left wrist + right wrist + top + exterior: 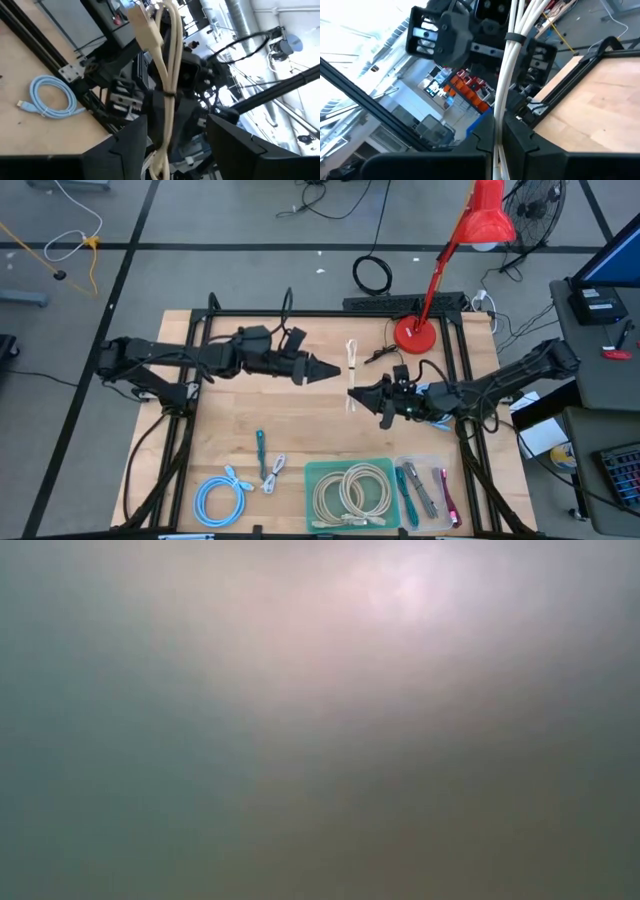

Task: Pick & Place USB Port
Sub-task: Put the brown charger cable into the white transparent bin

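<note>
USB cable: white bundled cable, held up over mid-table between the two grippers. Right gripper has its fingers clamped on the bundle; right wrist view shows the strands running straight out from between its closed fingers, tied with a dark band. Left gripper sits just beside the cable on the other side, fingers spread apart; in the left wrist view the cable hangs in the gap between them, touching neither as far as I can tell.

Front edge of the table, left to right: blue coiled cable, green tray with a beige coiled cable, clear tray with a few small tools. Slightly further in: a teal tool and a small white cable lying loose on the wood.

Far edge: red desk lamp, base on the table corner.

Low view is fully fogged, nothing readable.
</note>
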You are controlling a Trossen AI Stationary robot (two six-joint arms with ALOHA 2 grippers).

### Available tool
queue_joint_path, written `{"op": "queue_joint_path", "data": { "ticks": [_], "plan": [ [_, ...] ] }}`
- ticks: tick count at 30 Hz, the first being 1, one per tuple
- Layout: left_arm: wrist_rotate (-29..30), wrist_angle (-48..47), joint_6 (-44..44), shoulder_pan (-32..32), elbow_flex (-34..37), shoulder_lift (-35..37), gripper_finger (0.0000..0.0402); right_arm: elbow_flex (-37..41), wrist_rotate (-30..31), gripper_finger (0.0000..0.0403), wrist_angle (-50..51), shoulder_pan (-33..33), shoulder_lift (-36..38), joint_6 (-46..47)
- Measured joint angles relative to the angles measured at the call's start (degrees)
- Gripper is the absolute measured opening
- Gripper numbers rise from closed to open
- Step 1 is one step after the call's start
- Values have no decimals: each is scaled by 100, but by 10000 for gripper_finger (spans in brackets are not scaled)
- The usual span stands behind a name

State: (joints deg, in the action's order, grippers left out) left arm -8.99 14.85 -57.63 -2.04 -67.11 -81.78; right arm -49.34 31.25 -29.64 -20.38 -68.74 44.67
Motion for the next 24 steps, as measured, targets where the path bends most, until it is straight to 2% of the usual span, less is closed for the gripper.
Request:
{"op": "queue_joint_path", "data": {
  "ticks": [13, 24],
  "plan": [
    [-57, -118, -17, -5, -4, -203, 195, 0, -158, 10, -225, 94, -334, 372],
    [-131, -65, -81, -3, 4, -339, 195, 0, -307, 10, -176, 205, -335, 551]
  ]
}}
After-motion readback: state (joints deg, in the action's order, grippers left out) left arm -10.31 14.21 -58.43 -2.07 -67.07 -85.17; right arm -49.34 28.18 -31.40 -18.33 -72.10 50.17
